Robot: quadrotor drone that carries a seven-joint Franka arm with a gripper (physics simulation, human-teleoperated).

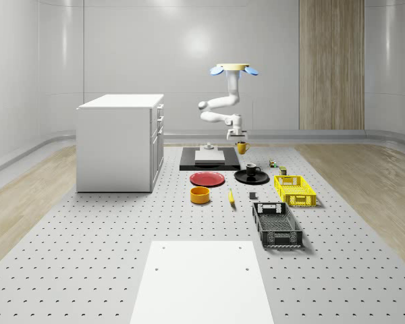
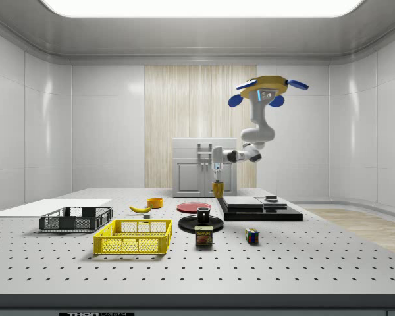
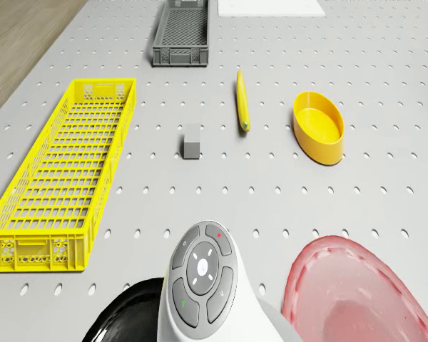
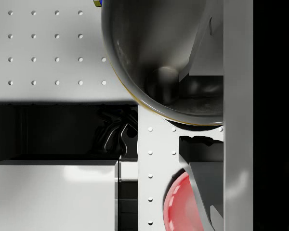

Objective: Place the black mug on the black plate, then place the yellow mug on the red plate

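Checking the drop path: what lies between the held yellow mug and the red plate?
In the whole-scene view, the yellow mug hangs in the gripper above the black slab's edge; then bare table before the red plate.

We see our yellow, blue-rotored drone [image 1: 233, 68] hovering in the upper centre of the whole-scene view, our white jointed arm [image 1: 222, 104] folding down below it, our gripper [image 1: 240, 141] clamped on the yellow mug [image 1: 241, 147], held aloft.

A: What gets cut off in the drone view?

B: The red plate [image 3: 357, 292] and the black plate [image 3: 125, 313] both run off the picture's edge, and the arm's wrist covers the gap between them.

A: And the wrist view?

B: The yellow mug [image 4: 159, 57] sits so close that its top is cut off.
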